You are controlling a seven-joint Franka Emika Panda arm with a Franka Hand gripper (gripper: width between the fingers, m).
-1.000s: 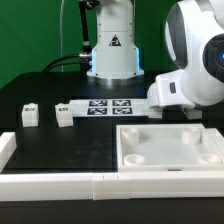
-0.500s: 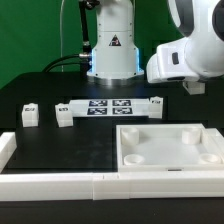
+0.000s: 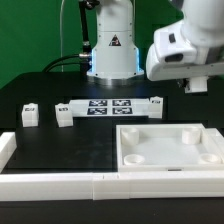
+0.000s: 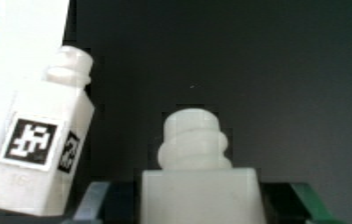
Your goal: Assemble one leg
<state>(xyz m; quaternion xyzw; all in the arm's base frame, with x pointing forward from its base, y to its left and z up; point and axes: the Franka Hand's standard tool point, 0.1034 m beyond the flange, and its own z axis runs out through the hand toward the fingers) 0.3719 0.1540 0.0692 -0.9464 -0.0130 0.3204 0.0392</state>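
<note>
Your tray (image 3: 160, 127) sits on the black bench (image 3: 60, 145) at about 4 o'clock in the exterior view. It is a white square part with a raised rim, and its floor shows round moulded sockets (image 3: 135, 157) near the corners. A long white rail (image 3: 60, 185) runs across the front edge at 6 o'clock, just clear of the tray's near wall. The leg (image 4: 199, 165) is not in the tray. The wrist view shows it pinched upright in the end effector (image 4: 203, 200), rounded peg pointing away from the camera, with a dark finger (image 4: 102, 203) pressed against each flank of its body. You can make that leg out in the exterior view, where the arm's white wrist housing (image 3: 180, 50) hangs at 2 o'clock, above the bench and beyond the tray's far rim. Below it a tagged leg (image 3: 155, 101) (image 4: 40, 140) lies at the end of the marker board (image 3: 105, 105), at about 3 o'clock from the board's middle. In the wrist view it lies just beside the held leg and apart from it. Two more loose pieces stand well apart from the tray at 9 o'clock: an outer leg (image 3: 30, 114) and an inner leg (image 3: 64, 116), the inner one just beside the marker board's other end. The robot base (image 3: 110, 50) stands at 12 o'clock behind the board.
</note>
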